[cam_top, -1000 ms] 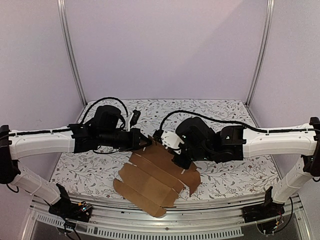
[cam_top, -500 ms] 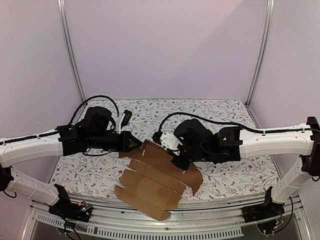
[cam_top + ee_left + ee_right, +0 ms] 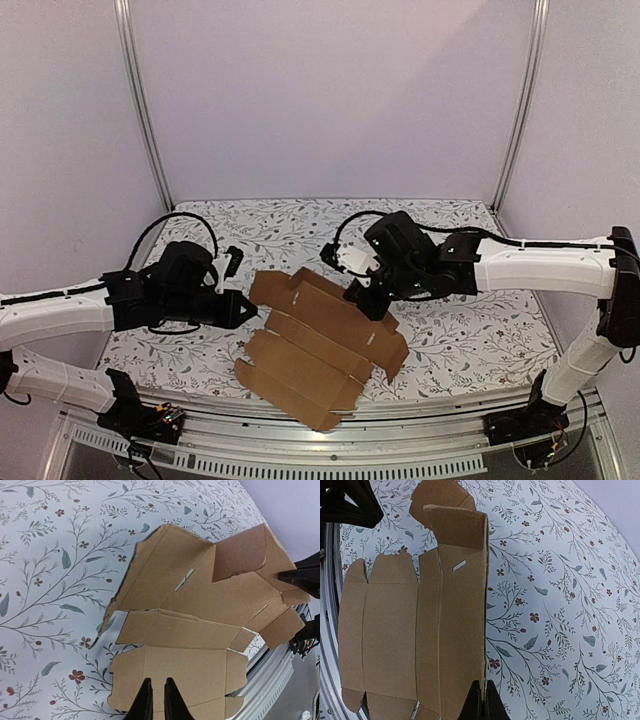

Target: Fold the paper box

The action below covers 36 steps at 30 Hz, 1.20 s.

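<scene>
The right claw (image 3: 372, 305) pinches the paper box (image 3: 320, 345) edge to steady it; the left claw (image 3: 243, 308), slightly open, hovers empty alongside.

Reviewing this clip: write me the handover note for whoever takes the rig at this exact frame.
Left tool: almost closed, holding nothing, at the sheet's left side.
Right tool: shut on the far right edge of the paper box.
The box is an open die-cut sheet near the table's front edge, its back edge held up off the table; one end flap is tilted up.
Done: little beyond that raised flap.
Left: fold the panels up and tuck the tabs into the slots.
</scene>
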Each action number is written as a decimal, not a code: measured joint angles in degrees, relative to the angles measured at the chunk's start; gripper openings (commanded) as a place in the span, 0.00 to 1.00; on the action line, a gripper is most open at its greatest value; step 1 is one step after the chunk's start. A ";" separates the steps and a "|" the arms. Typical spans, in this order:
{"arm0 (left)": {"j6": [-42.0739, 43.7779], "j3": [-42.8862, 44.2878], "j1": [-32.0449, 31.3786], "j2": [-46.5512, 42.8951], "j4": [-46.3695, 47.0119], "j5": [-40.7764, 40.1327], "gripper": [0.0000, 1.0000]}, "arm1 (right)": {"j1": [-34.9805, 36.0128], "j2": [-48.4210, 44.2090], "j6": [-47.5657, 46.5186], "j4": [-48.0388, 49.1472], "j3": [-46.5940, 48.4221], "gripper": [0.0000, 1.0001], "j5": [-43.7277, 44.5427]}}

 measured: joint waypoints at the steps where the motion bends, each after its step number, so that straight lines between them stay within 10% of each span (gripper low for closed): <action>1: 0.09 -0.35 0.00 0.09 -0.02 -0.44 0.10 | -0.31 0.15 0.15 -0.09 0.02 0.00 -1.18; 20: 2.14 -3.08 0.00 10.49 4.50 -10.95 0.08 | -3.32 1.73 2.25 -0.85 0.63 0.00 -14.60; 36: 2.45 -4.70 0.00 14.86 11.67 -2.14 0.00 | -3.63 1.73 4.09 -1.16 0.63 0.00 -15.80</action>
